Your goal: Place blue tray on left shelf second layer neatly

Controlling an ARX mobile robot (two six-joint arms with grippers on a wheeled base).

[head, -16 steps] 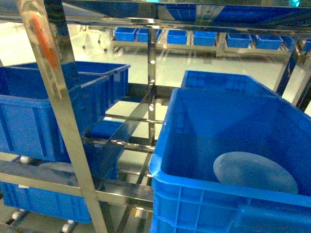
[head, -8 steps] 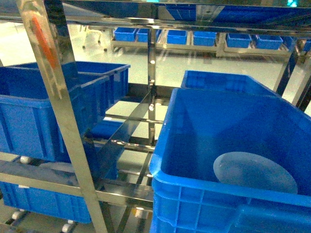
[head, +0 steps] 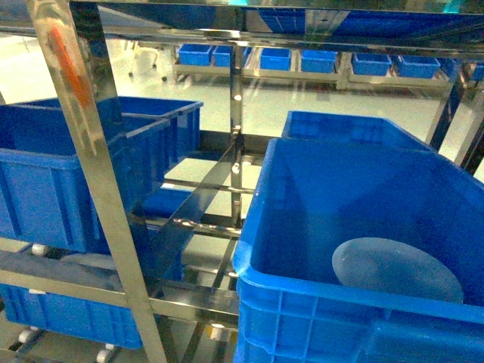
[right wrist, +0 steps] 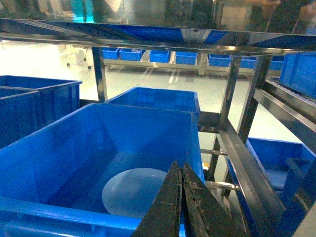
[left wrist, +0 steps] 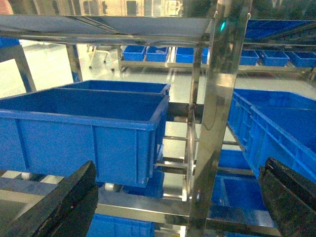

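The blue tray [head: 397, 270], a pale, matte round dish with a low raised rim, lies flat on the floor of a deep-blue plastic crate [head: 302, 197], toward that crate's near right corner; the right wrist view shows the blue tray [right wrist: 133, 192] just inside the crate's near wall. The crate has smooth inner walls and a ribbed outer face below its thick rim. To its left stands the left shelf [head: 98, 189], built of flat, mirror-bright steel uprights and crossbars, with small rollers near its lower rail. Two more blue crates [head: 68, 174] sit on its level. The left gripper [left wrist: 177, 197] is spread wide, its dark fingers at the frame's two lower corners, holding nothing. The right gripper [right wrist: 180, 197] has its black fingers pressed together, empty, above the crate's near rim.
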